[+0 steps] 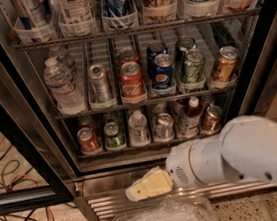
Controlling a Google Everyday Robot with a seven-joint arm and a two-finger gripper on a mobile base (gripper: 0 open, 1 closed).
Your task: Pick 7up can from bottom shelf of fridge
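Item: 7up can (163, 126), silvery, upright with its long axis vertical. It sits in the fourth lane from the left at the front of the bottom shelf (133, 148) of the fridge (110, 205).
Bearing: up, slightly right and further in from the gripper (146, 185), which hangs low before the ribbed base. Gripper state: cannot tell.
Front-row count, bottom shelf: cans, four (red, bright green, 7up, copper-brown); bottles, two.

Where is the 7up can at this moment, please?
Camera view: the 7up can stands just right of centre on the bottom shelf, between a water bottle and a taller bottle; the gripper sits lower, before the fridge base.
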